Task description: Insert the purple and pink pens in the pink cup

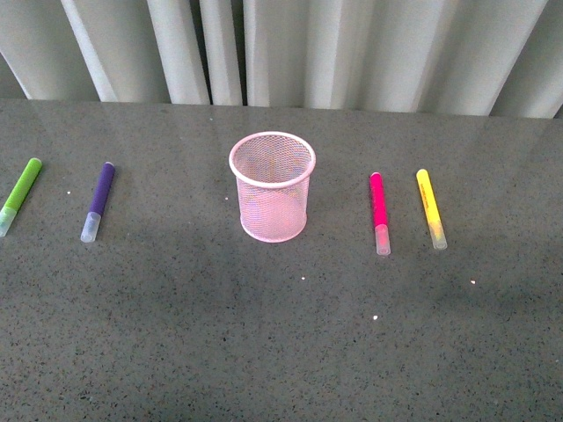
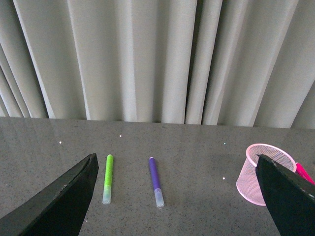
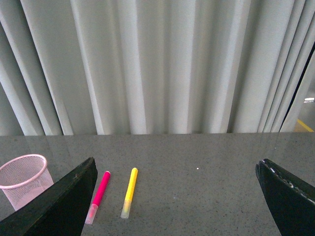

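Far out to the left of the pink cup [image 1: 274, 211], the lime-green marker [image 1: 20, 195] is seen lying flat on the dark speckled table [image 1: 264, 352], right at the picture's edge. Next in, well to the cup's left, the purple pen [image 1: 98, 201] is laid flat too. It is slightly slanted, with its clear cap turned toward the robot. It is set near the green marker without touching it.

Now the cup itself: it is stood upright in the middle, mouth up, with its mesh wall and rolled rim fully shown. Pale curtains [image 1: 352, 44] are hung behind it.

Over to the cup's right, the pink pen [image 1: 379, 213] is found flat on the table, cap toward the robot. It is closer to the cup than the purple one but clearly apart from it. Farther right of the cup, the yellow marker [image 1: 430, 208] is laid almost parallel to the pink pen. Both task pens are seen outside the cup.

On to the wrists. The left gripper [image 2: 175, 160] is held above the table with its jaws spread wide and nothing clasped. The purple pen and green marker are framed between its fingers. The right gripper [image 3: 177, 161] is likewise spread wide and empty, with the pink pen and yellow marker framed between its fingers.
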{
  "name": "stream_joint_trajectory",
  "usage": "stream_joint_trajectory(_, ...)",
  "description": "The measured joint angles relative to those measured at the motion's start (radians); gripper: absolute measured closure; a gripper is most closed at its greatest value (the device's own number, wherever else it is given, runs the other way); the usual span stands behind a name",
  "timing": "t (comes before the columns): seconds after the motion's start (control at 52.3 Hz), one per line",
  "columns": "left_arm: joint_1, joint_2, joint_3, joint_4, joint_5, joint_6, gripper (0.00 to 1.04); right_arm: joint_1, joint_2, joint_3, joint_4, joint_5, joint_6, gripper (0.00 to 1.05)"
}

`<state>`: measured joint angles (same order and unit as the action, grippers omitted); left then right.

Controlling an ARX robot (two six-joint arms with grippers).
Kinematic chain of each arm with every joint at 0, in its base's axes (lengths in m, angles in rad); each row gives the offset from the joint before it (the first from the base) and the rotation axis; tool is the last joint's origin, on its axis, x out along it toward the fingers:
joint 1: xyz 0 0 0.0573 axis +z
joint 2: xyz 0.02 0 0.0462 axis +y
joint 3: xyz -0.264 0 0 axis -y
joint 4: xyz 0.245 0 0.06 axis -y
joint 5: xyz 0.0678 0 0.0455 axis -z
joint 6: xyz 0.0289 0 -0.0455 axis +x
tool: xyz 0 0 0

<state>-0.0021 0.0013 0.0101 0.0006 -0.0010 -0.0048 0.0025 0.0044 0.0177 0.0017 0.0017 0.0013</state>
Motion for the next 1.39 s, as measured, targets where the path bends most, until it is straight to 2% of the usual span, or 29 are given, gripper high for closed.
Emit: stream_joint_trajectory(1.395,0.000,0.000,0.000,0.000,0.000,0.000,0.07,0.000,0.000,0.000,0.000,0.000,0.000,0.07)
